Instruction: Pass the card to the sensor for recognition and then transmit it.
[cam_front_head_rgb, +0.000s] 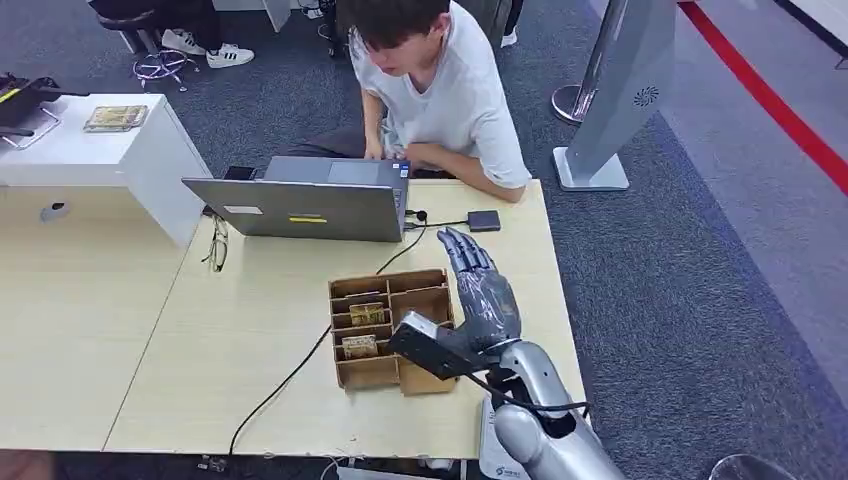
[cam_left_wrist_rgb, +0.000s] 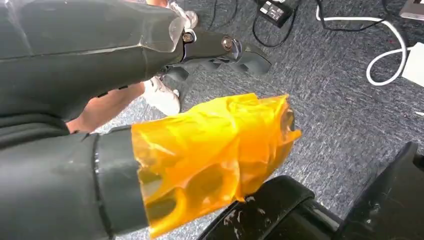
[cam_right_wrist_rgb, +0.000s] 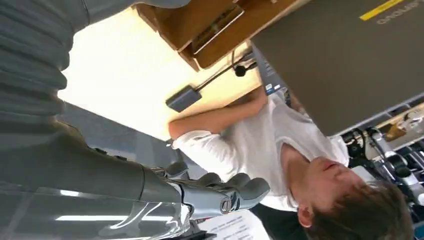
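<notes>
On table (cam_front_head_rgb: 250, 330), centre: brown compartmented card box (cam_front_head_rgb: 390, 328), cards (cam_front_head_rgb: 366, 314) lying in its left slots, none lifted. At 3 o'clock of box: right hand (cam_front_head_rgb: 480, 290), raised above the table, fingers stretched out and apart, gripping nothing. At 1 o'clock of box: small dark sensor (cam_front_head_rgb: 484, 220) on a cable, near the far edge. At 12 o'clock: grey laptop (cam_front_head_rgb: 300, 205), person in white shirt (cam_front_head_rgb: 450, 90) behind. Left hand (cam_left_wrist_rgb: 215, 50): hanging over carpet, thumb wrapped in yellow film, fingers open, empty as far as visible. Progress, judged: nothing started — pick-up, scan and handover all outstanding.
</notes>
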